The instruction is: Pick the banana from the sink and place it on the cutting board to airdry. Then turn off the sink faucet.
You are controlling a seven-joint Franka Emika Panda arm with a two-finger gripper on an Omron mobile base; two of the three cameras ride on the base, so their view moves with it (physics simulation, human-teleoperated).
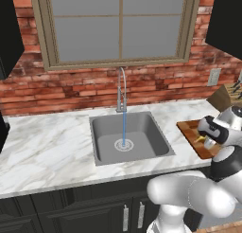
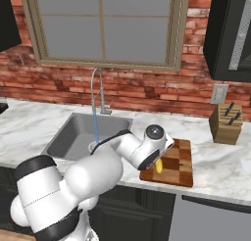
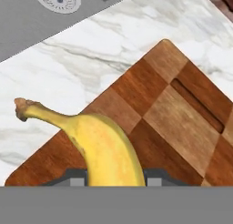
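The banana [image 3: 102, 145] sits pinched in the gripper [image 3: 113, 177], stem end sticking out over the left edge of the checkered cutting board [image 3: 177, 114]; whether it touches the wood, I can't tell. The board lies on the marble counter [image 1: 42, 147] just right of the sink [image 1: 106, 132]. Water runs from the gooseneck faucet [image 1: 123, 87] into the drain [image 1: 124, 144]. A knife block [image 2: 225, 122] stands well apart.

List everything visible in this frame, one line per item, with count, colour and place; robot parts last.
banana: 1, yellow, between the fingers, over the board
cutting board: 1, reddish-brown checkered, counter right of sink
sink: 1, grey, set in counter
sink faucet: 1, silver, behind sink, water running
knife block: 1, tan, counter by wall
counter: 1, white marble
window: 1, tan frame, brick wall
outlet: 1, pale, wall
gripper: 1, over board
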